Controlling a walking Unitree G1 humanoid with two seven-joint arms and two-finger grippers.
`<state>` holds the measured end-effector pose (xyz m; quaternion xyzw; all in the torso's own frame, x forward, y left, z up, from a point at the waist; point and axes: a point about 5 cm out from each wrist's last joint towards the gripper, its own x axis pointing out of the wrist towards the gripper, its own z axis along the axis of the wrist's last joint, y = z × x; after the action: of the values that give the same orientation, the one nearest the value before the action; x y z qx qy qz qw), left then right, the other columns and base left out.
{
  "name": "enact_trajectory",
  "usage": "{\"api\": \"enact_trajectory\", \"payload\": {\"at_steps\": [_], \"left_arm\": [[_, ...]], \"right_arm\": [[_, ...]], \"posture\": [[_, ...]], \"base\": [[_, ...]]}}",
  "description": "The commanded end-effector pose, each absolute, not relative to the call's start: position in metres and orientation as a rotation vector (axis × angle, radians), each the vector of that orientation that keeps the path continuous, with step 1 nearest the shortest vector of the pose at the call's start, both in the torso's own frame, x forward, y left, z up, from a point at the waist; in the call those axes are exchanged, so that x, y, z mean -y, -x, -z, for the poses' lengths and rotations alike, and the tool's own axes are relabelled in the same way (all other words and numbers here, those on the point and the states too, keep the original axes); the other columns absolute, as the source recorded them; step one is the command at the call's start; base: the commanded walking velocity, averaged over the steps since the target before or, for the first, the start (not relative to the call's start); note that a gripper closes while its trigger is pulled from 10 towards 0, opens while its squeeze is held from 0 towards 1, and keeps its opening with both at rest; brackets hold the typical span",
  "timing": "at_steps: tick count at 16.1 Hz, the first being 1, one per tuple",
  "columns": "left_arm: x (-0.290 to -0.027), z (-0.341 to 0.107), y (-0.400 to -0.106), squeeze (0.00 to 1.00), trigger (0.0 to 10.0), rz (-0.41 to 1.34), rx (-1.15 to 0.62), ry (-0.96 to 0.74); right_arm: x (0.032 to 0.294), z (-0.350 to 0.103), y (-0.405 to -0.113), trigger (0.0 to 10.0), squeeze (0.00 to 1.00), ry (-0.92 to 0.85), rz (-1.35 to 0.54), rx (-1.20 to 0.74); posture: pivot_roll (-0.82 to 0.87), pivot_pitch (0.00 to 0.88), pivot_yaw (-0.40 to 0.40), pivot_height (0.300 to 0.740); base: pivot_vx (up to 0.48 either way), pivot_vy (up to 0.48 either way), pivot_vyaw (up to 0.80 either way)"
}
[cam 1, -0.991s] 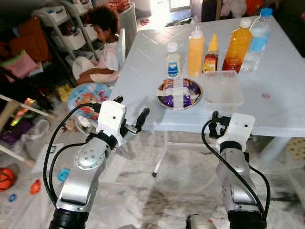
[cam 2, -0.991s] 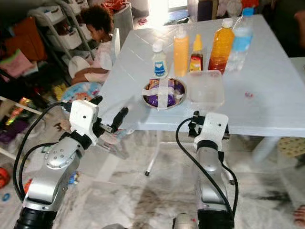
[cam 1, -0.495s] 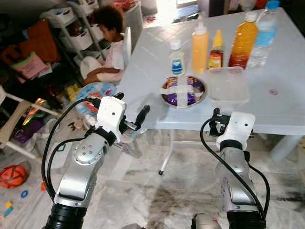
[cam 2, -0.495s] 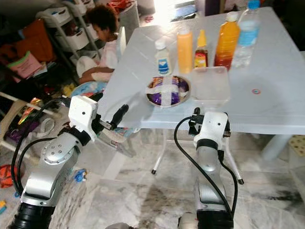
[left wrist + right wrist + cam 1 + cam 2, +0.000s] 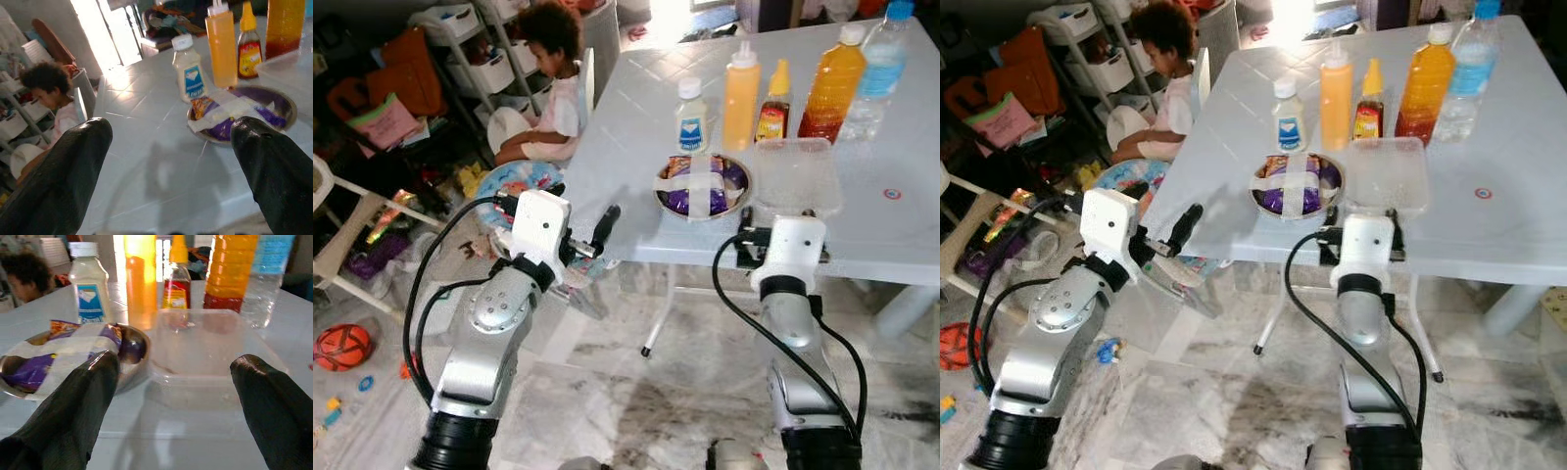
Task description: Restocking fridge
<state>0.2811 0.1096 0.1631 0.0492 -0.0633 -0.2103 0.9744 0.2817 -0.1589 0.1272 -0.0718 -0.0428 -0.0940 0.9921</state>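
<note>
On the left a person sits on a chair. Our left gripper has its jaws open beside the tabletop. The metal bowl, clear box and bottles sit there. Our right gripper opens its jaws at the near edge.

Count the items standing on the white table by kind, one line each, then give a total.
Bottles: 5 (mayonnaise bottle, yellow squeeze bottle, small sauce bottle, orange juice bottle, water bottle)
Metal bowls: 1 (taped bowl)
Clear plastic containers: 1 (container)
Total: 7
</note>
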Motion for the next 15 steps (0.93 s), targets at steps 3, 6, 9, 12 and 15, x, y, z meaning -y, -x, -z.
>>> {"api": "enact_trajectory", "payload": {"at_steps": [3,6,9,12,15], "left_arm": [[-0.119,-0.159,-0.284,0.0,10.0,0.346,0.118,-0.105],[-0.119,-0.154,-0.282,0.0,10.0,0.304,0.099,-0.082],[-0.117,-0.152,-0.282,0.0,10.0,0.3,0.095,-0.078],[-0.115,-0.148,-0.281,0.0,10.0,0.29,0.083,-0.073],[-0.113,-0.146,-0.28,0.0,10.0,0.292,0.076,-0.069]], "right_arm": [[0.155,-0.134,-0.287,10.0,0.0,0.096,0.156,0.099],[0.167,-0.145,-0.304,10.0,0.0,-0.004,0.149,0.088],[0.171,-0.152,-0.32,10.0,0.0,-0.063,0.127,0.076],[0.17,-0.16,-0.34,10.0,0.0,-0.121,0.095,0.058],[0.173,-0.162,-0.349,10.0,0.0,-0.152,0.13,0.03]], "posture": [[0.01,0.0,0.116,0.74],[0.0,0.0,0.09,0.74],[0.0,0.0,0.082,0.74],[0.0,0.0,0.068,0.74],[0.0,0.0,0.059,0.74]], "base": [[0.0,0.0,0.0],[0.0,0.0,0.0],[0.0,0.0,0.0],[0.0,0.0,0.0],[0.0,0.0,0.0]]}}
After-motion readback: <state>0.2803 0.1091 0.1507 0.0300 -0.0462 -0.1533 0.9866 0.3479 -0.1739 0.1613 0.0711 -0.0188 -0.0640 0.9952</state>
